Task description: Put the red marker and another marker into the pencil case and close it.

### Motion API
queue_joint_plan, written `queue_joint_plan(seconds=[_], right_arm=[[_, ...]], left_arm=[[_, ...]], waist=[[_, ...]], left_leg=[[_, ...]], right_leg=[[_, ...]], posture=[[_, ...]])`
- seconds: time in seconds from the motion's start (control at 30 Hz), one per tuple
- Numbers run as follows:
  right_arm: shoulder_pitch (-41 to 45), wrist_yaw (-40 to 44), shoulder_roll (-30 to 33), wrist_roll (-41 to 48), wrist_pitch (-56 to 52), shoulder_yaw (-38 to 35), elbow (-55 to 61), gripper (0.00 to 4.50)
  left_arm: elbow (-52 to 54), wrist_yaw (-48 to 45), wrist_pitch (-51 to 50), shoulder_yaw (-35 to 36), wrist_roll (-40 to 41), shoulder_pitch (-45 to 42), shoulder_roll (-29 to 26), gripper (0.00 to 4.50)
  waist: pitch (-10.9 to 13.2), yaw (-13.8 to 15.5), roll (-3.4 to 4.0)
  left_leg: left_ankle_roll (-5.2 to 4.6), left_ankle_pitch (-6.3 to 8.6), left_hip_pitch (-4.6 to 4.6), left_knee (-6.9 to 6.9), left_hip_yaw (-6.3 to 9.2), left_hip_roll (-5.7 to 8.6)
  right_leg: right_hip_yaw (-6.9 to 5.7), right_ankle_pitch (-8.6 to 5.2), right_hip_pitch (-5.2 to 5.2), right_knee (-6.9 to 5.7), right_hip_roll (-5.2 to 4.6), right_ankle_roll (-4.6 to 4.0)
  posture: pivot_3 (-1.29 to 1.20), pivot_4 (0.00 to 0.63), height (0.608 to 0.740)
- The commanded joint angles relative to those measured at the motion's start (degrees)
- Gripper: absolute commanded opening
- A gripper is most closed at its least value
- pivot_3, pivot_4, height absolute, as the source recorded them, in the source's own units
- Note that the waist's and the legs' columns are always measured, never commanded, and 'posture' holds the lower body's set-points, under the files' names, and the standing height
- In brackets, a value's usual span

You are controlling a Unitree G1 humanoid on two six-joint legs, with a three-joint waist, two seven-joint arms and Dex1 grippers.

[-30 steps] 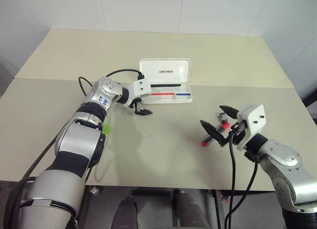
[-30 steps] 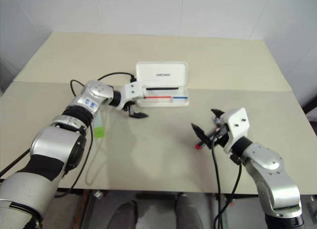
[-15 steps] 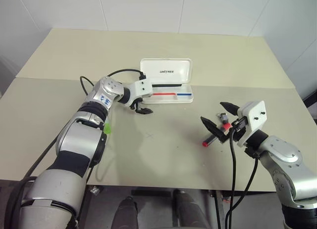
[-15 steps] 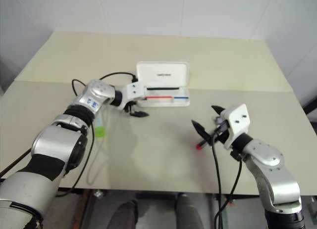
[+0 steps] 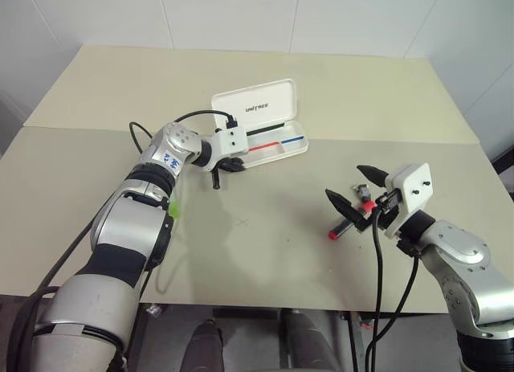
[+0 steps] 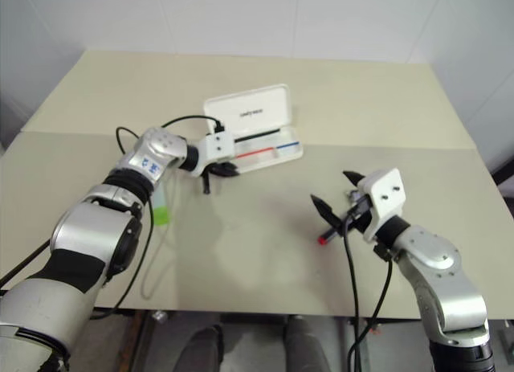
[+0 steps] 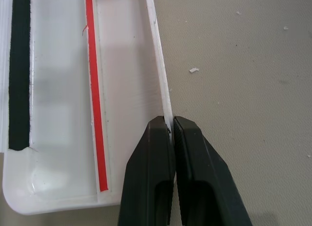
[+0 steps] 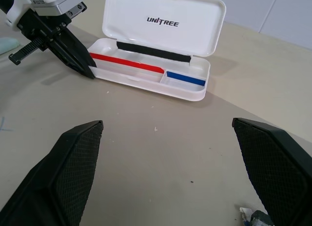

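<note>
The white pencil case (image 5: 255, 108) lies open and skewed on the table, lid up, with a red and blue stripe inside. My left gripper (image 5: 236, 165) is shut on the near wall of its tray (image 7: 157, 55) at the left end. The red marker (image 5: 340, 226) lies on the table under my right gripper (image 5: 345, 184), which hovers open and holds nothing. Another marker, the light-green highlighter (image 6: 161, 212), lies beside my left forearm, partly hidden by it. The right wrist view shows the case (image 8: 163, 23) and the left gripper's fingers (image 8: 73, 49) on its wall.
A short dark marker with a grey end (image 5: 359, 192) lies close to the red marker, behind the right gripper's fingers. A seam (image 5: 385, 139) runs across the tabletop under the case. Black cables hang from both wrists.
The left gripper has shut on the case's near wall. The case has swung round, its right end going farther from me. The right arm has kept still.
</note>
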State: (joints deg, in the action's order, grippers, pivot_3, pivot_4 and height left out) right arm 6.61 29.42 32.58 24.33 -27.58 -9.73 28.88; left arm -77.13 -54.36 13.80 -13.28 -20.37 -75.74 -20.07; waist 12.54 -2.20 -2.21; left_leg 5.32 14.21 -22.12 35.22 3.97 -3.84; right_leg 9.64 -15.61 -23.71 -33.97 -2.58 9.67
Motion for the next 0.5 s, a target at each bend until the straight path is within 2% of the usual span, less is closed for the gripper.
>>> queue_joint_plan(seconds=[0.03,0.27,0.4,0.5], right_arm=[[0.12,1.17,1.31,0.96,0.97,-2.9,0.89,4.5],[-1.6,5.83,2.38,3.11,2.63,-5.17,0.44,4.5],[-3.08,9.88,3.92,4.89,3.91,-7.26,0.29,4.5],[-3.41,12.21,5.75,5.92,4.3,-9.23,-0.89,4.5]], left_arm=[[-0.11,-0.45,0.48,-0.35,-0.77,-0.57,-0.95,0.03],[1.3,-5.74,2.83,2.82,3.04,-1.38,-2.21,0.03],[3.08,-12.3,5.21,4.64,5.73,-1.0,-3.61,0.03],[5.85,-21.45,6.04,5.27,8.1,0.42,-5.47,0.03]], waist=[[0.0,-0.01,0.0],[0.0,0.0,0.0],[0.01,0.33,0.0],[0.01,0.5,0.01]], left_leg=[[0.0,0.0,0.0,0.0,0.0,0.0],[0.01,0.01,-0.05,-0.05,0.0,0.0],[0.01,0.03,-0.09,-0.08,0.0,0.0],[0.01,0.05,-0.1,-0.08,0.0,0.0]], right_leg=[[0.0,-0.01,0.0,0.0,0.0,-0.02],[0.0,0.0,-0.05,0.0,0.0,0.04],[-0.01,0.02,-0.08,-0.01,0.0,0.15],[-0.01,0.02,-0.08,-0.03,-0.01,0.17]], posture=[[0.0,0.15,0.74],[0.0,0.15,0.74],[0.0,0.15,0.74],[0.0,0.15,0.74]])
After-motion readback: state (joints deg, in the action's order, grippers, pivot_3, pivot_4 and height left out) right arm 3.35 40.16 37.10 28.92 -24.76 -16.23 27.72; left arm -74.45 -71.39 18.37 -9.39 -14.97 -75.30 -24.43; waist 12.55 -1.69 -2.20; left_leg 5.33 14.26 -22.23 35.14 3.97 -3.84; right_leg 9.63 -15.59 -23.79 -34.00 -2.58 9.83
